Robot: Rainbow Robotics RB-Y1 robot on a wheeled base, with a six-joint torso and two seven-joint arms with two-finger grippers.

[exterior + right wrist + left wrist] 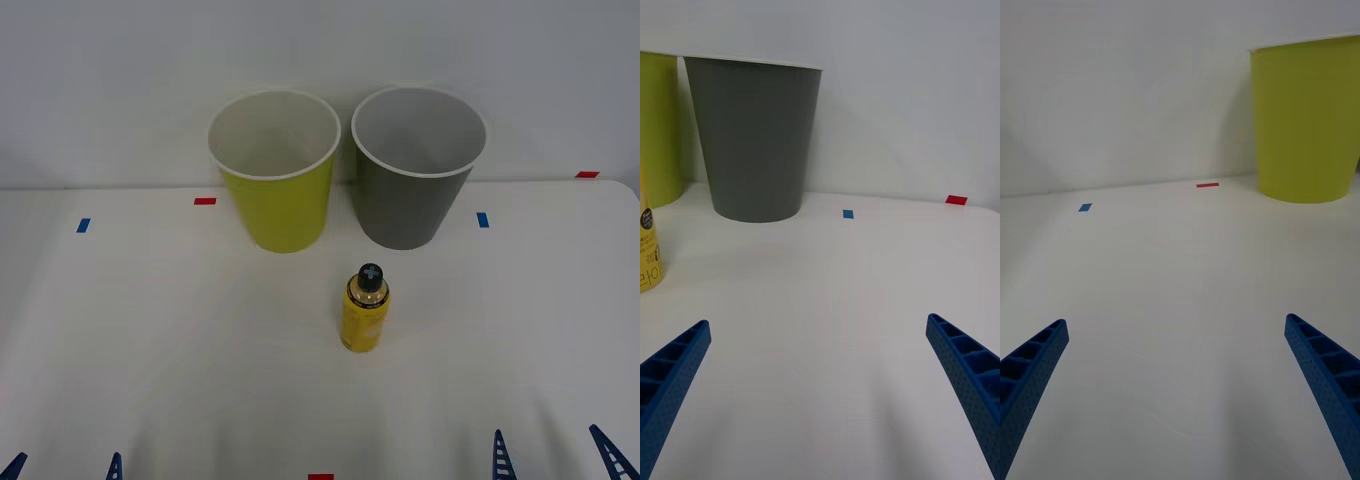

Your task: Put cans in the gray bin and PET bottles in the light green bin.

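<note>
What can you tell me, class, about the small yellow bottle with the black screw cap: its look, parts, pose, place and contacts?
The small yellow bottle with the black screw cap stands upright on the white table, capped, with a gold-brown band at its neck and dark print on its glossy side. It sits in front of the gap between the yellow-green plastic bin and the dark gray plastic bin, apart from both. Only the table touches it; both grippers are away from it.

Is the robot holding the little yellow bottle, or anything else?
No, nothing is held. Both grippers, left and right, are open and empty near the table's front edge. The bottle stands by itself on the table, in front of the bins.
</note>
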